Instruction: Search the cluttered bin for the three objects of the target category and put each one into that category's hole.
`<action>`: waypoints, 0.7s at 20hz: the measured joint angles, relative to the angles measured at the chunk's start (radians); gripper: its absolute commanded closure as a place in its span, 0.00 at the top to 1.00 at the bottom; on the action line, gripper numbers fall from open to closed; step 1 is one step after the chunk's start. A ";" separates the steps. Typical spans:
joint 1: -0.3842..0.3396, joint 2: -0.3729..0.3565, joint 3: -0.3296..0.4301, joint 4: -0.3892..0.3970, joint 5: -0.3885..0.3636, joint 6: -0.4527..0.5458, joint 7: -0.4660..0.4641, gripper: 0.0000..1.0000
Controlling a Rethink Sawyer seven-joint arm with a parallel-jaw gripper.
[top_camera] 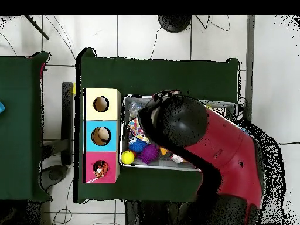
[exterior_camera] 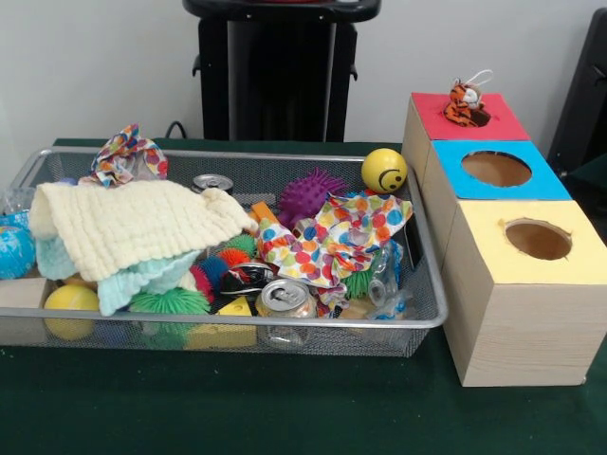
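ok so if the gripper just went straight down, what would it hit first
The gripper itself isn't visible; the arm's black end hangs over the cluttered bin, so it would probably meet the clutter there, perhaps the polka-dot cloth; depth is unclear.

A green cloth (exterior_camera: 285, 408) covers the table, and a plain white wall (exterior_camera: 95, 66) stands behind it. From above, the floor (top_camera: 146, 35) is white tiles with dark lines. Thin black cables (top_camera: 205, 23) lie on it. A second green table (top_camera: 20, 117) sits off to one side - a strip of floor lies between the two.
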 measured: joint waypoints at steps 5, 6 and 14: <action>0.009 -0.025 0.020 0.000 -0.070 0.000 -0.008 1.00; 0.010 -0.026 0.022 0.000 -0.076 0.000 -0.008 1.00; 0.080 -0.046 0.037 0.000 -0.134 0.000 -0.008 1.00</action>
